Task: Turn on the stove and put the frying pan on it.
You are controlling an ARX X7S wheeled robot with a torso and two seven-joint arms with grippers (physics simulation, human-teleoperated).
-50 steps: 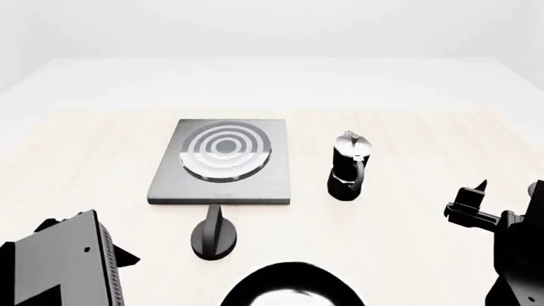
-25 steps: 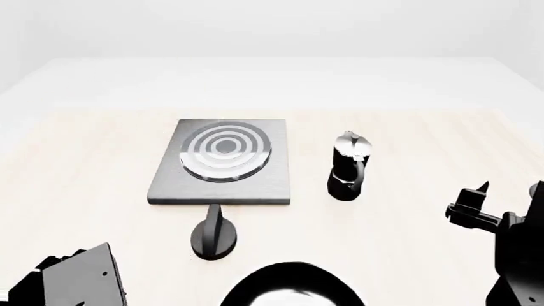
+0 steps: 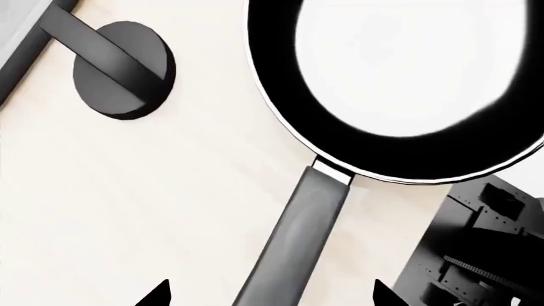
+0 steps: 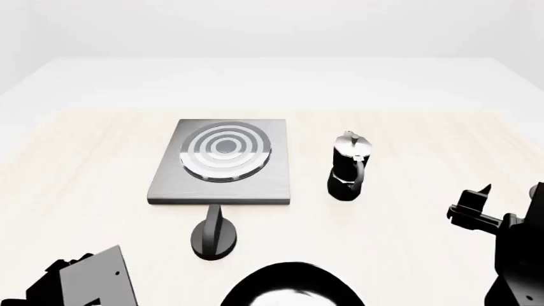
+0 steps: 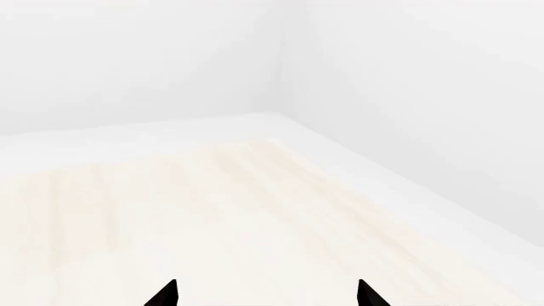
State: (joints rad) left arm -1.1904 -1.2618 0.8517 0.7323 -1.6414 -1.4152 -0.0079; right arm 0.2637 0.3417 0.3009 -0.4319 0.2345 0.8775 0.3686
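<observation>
at the table's [image 4: 442, 134] near edge sits the frying pan [image 3: 399, 76] – empty, its long handle [image 3: 297, 236] running between the left gripper's [image 3: 270, 294] spread, empty fingertips. beyond its knob [image 4: 214, 234] lies the stove [image 4: 223, 162], burner bare – right gripper [image 5: 265, 294] open, holding nothing.

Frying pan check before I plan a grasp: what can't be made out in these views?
- Frying pan: head view's bottom edge cuts it; handle unseen there.
- Pan handle: its end runs off the left wrist view.
- Left claw: only fingertips show.
- Stove knob: on or off unreadable.
- Right claw: tips only.
</observation>
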